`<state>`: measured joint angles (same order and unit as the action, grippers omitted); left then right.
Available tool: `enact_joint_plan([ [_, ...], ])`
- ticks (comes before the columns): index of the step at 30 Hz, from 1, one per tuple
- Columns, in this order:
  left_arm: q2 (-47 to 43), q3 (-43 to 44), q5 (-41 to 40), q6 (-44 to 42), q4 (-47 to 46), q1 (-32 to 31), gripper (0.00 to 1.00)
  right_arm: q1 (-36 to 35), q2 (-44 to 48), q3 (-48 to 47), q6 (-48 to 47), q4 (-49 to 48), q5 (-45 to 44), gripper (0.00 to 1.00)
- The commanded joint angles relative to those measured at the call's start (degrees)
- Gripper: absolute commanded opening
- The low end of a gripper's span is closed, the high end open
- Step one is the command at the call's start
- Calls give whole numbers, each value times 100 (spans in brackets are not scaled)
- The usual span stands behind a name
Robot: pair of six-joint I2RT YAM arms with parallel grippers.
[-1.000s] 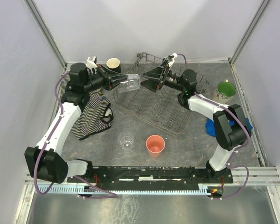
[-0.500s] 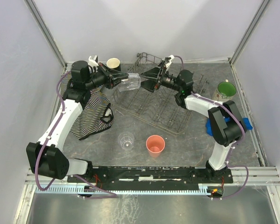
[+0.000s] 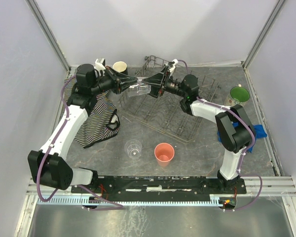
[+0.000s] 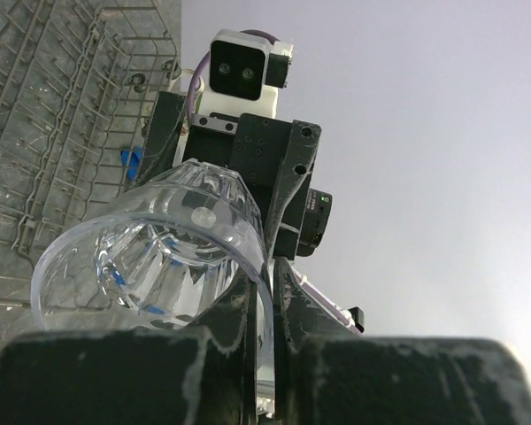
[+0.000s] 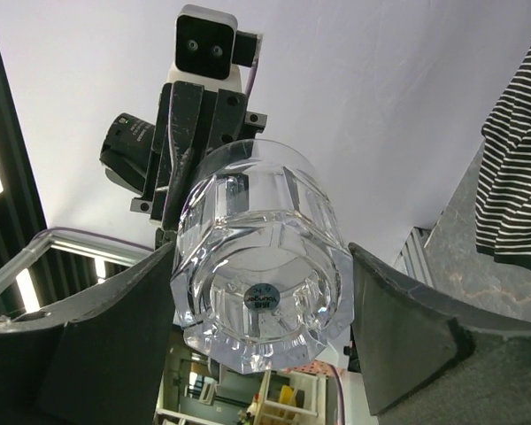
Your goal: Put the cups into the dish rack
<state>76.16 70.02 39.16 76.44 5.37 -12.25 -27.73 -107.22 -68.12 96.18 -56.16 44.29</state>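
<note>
My left gripper is shut on the rim of a clear faceted glass and holds it on its side in the air over the dish rack's left end. In the left wrist view its fingers pinch the glass wall. My right gripper is open, its jaws on either side of the glass base; the right finger is right up against it. On the table are a second clear glass, a salmon tumbler, a black mug and a floral mug.
A striped cloth lies left of the rack under my left arm. A blue object sits by the right wall below the floral mug. Grey walls and metal frame posts close in the table.
My right gripper has moved left over the rack and now straddles the base of the held glass. My left gripper has barely shifted with the glass.
</note>
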Motion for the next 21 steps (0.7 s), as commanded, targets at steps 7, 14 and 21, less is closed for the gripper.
enact_joint_plan([
  [7, 54, 149, -129, -210, -221, 171, 11, 97, 39, -9, 118, -577, -95, 27],
  [14, 311, 1035, -1168, -1613, 1223, 383, 93, 840, 610, 58, -1198, 1449, 217, 25],
  [21, 672, 1246, -1874, -2415, 1917, 388, 95, 1372, 763, -1632, -4625, 6202, -240, 25],
])
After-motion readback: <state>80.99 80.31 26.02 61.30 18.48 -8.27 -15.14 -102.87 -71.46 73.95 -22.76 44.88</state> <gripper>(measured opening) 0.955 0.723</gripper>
